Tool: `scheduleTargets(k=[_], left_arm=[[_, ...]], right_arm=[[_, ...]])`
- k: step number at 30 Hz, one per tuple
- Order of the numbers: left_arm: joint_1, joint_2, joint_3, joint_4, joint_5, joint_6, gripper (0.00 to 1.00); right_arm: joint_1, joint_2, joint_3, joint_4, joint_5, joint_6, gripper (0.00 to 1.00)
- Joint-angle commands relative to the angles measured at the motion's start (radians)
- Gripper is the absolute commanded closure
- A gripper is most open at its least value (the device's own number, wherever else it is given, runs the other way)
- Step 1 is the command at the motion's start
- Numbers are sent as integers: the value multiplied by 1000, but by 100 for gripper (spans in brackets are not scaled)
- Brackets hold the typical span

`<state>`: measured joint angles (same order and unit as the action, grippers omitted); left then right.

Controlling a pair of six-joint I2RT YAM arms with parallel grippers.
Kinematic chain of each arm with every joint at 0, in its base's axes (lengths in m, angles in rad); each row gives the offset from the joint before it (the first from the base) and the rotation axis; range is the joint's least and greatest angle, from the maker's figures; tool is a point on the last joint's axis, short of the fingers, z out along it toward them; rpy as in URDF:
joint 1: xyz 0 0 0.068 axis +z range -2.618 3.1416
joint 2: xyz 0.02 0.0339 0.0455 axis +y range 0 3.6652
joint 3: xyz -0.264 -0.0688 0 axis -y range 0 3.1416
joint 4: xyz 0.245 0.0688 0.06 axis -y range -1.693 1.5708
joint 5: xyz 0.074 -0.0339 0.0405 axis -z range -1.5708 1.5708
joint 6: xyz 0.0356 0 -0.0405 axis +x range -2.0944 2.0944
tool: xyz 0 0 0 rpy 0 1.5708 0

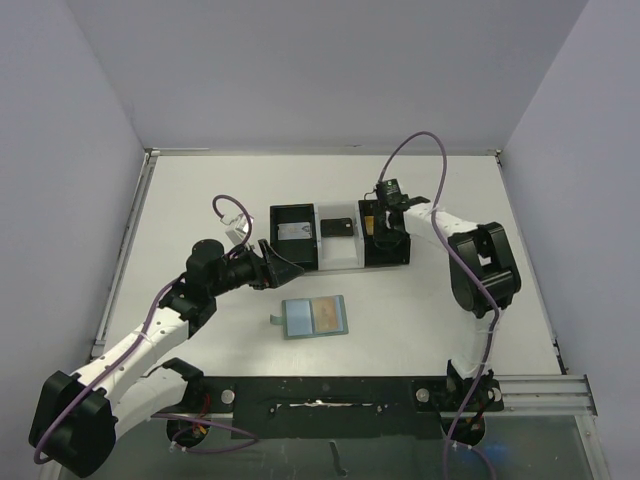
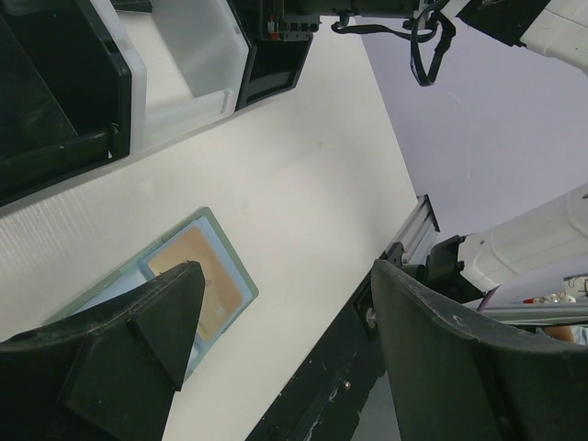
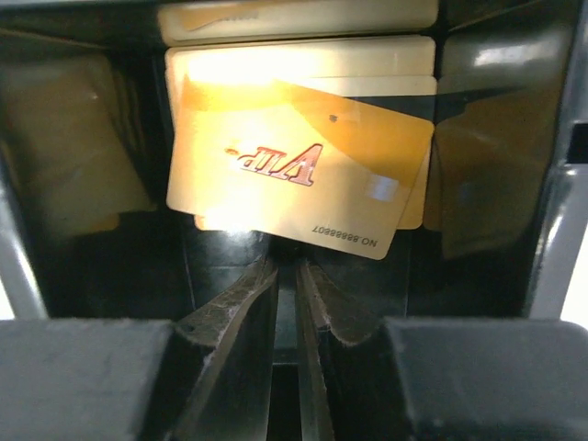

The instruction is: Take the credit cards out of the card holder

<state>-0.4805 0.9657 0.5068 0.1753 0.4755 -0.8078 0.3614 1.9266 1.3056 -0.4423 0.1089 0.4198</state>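
**Reader:** Where is the card holder?

**Describer:** The card holder (image 1: 300,320) lies open and flat near the middle of the white table (image 1: 200,200), with its pale blue inside facing up. One gold-orange card (image 1: 327,314) sits in its right half, as seen from above.

**Reader:** How does the left claw stand to it?

**Describer:** The left claw (image 1: 283,267) hangs just beyond the holder's far left corner, towards the row of boxes. Its fingers are spread wide and hold nothing. In its own wrist view, the holder shows on the table below, partly hidden behind the left finger (image 2: 138,340). It lies off to that side, not in the gap between the fingers. Claw and holder are apart.

**Reader:** And the right claw?

**Describer:** The right claw (image 3: 287,266) reaches down into the right black box (image 1: 400,258), well apart from the holder. Its jaws are drawn in to a thin slit, with nothing between them. Just past the tips, a gold VIP card (image 3: 303,165) lies flat and slightly tilted on top of other gold cards (image 3: 386,55). I cannot tell whether the tips touch its near edge.

**Reader:** What else is in the boxes?

**Describer:** A dark card (image 1: 340,227) lies in the clear middle tray (image 1: 340,260). A pale grey card (image 1: 292,232) lies in the left black box (image 1: 275,240).
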Motion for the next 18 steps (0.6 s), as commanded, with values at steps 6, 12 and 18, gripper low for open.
scheduleTargets(k=[6,12,18], left_arm=[[8,-3,54,11,2,26,28],[8,-2,50,10,6,27,28],[8,1,41,11,9,27,28]], right_arm=[[5,48,92,48,122,-13,83],[6,50,106,52,137,-19,81],[8,-23,76,35,128,-35,76]])
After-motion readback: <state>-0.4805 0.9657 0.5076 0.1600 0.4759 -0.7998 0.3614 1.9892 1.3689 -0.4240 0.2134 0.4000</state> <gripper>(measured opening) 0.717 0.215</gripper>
